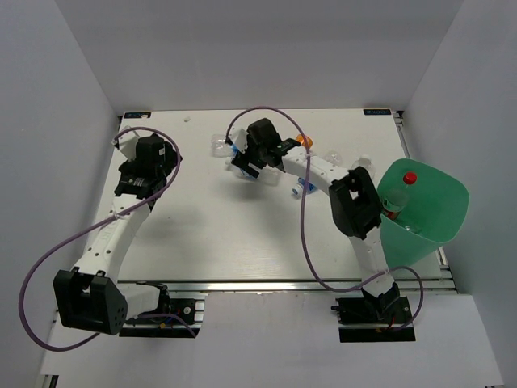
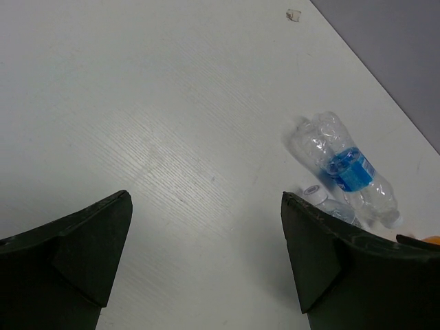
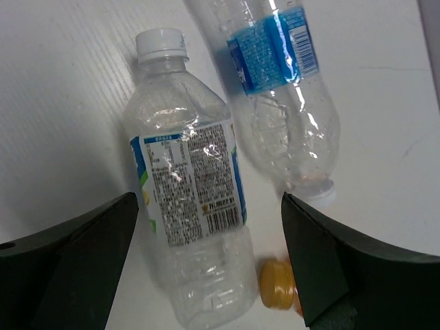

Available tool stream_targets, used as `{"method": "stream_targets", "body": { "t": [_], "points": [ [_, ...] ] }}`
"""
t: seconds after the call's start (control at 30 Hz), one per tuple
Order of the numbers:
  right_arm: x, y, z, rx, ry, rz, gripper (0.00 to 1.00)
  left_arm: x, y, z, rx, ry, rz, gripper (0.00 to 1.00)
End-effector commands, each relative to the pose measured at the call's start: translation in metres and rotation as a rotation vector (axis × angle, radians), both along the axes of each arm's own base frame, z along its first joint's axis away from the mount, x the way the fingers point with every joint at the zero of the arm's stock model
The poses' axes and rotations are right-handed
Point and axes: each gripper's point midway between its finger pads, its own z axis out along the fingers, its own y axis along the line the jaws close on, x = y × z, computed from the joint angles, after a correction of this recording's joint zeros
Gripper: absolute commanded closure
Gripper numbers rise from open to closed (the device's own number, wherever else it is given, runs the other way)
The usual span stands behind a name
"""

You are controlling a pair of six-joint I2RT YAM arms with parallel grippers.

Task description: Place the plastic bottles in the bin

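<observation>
My right gripper (image 1: 250, 162) is open and hovers over the bottles at the back middle of the table. In the right wrist view its jaws (image 3: 207, 196) stand wide on either side of a lying green-white-label bottle (image 3: 189, 206), not touching it. A blue-label bottle (image 3: 282, 75) lies beside that one, and an orange cap (image 3: 277, 283) pokes out by the right finger. My left gripper (image 1: 136, 179) is open and empty over bare table (image 2: 206, 196) at the left. The mint-green bin (image 1: 440, 182) stands at the right edge with a red-capped bottle (image 1: 400, 194) inside it.
More bottles lie at the back: a clear one (image 1: 218, 144), blue-label ones (image 1: 303, 187), an orange one (image 1: 305, 141) and a clear one (image 1: 335, 155). The left wrist view shows a blue-label bottle (image 2: 347, 168) and a white-capped one (image 2: 330, 203). White walls enclose the table.
</observation>
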Motion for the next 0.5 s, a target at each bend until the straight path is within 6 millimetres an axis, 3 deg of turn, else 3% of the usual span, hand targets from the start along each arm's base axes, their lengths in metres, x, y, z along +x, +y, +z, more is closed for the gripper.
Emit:
{"method": "stream_targets", "body": {
  "t": [0.0, 0.17, 0.27, 0.37, 0.47],
  "points": [
    [0.012, 0.004, -0.002, 0.016, 0.025, 0.02, 0.11, -0.001, 0.005, 0.0, 0.02, 0.015, 0.006, 0.02],
    [0.001, -0.001, -0.042, 0.033, 0.17, 0.055, 0.11, 0.0, 0.005, -0.003, 0.023, 0.026, 0.005, 0.02],
    [-0.023, -0.003, -0.062, 0.047, 0.282, 0.099, 0.11, 0.0, 0.005, -0.004, 0.023, 0.029, 0.004, 0.02],
    [-0.034, -0.003, -0.068, 0.058, 0.317, 0.12, 0.14, 0.001, 0.004, -0.004, 0.017, 0.03, 0.0, 0.02],
    [-0.04, -0.002, -0.049, 0.09, 0.318, 0.127, 0.34, 0.0, 0.002, -0.004, 0.014, 0.032, -0.006, 0.02]
  ]
}}
